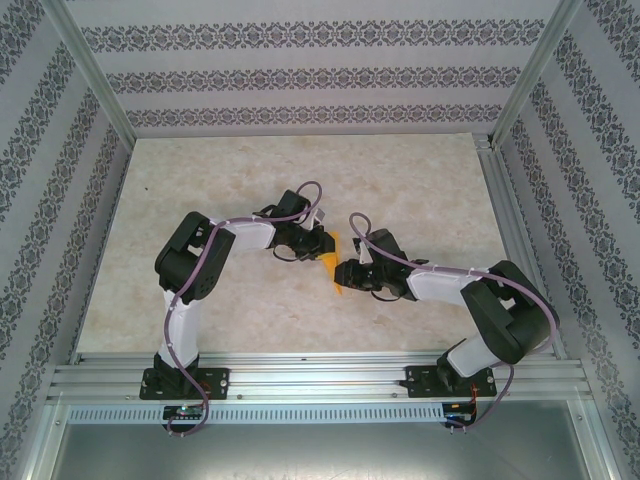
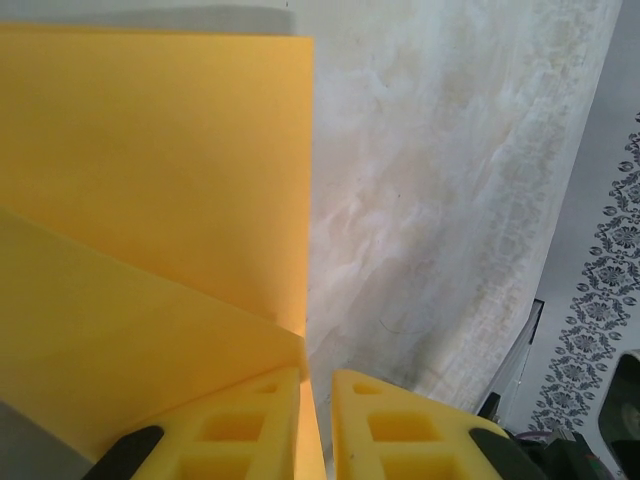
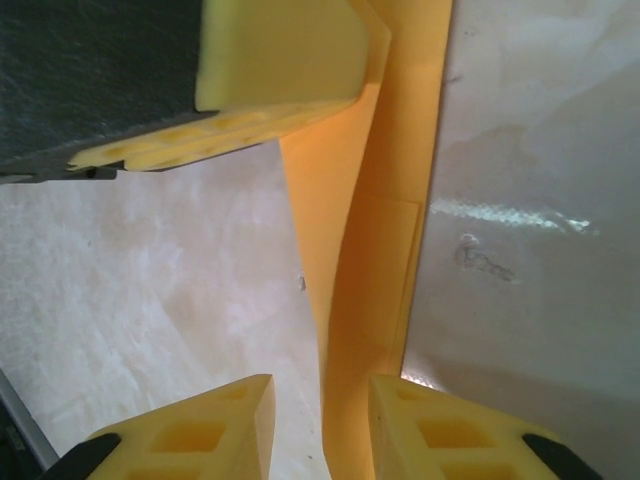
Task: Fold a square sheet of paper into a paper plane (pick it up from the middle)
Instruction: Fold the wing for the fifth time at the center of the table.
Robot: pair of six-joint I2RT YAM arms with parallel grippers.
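Left gripper [image 2: 317, 375] is pinching the folded paper [image 2: 150, 180]. Right gripper [image 3: 322, 385], at its 5 o'clock, is straddling the paper, jaws slightly apart.

A marbled beige tabletop [image 1: 400, 180] sits within damask-striped wallpaper walls [image 1: 300, 80] (aluminium rails [image 1: 320, 372] frame it), evenly lit.

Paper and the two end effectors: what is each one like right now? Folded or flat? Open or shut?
paper: folded, with layers lying over each other, pinched at one edge.
left end effector: shut on the paper.
right end effector: open, with the paper running between its fingers.
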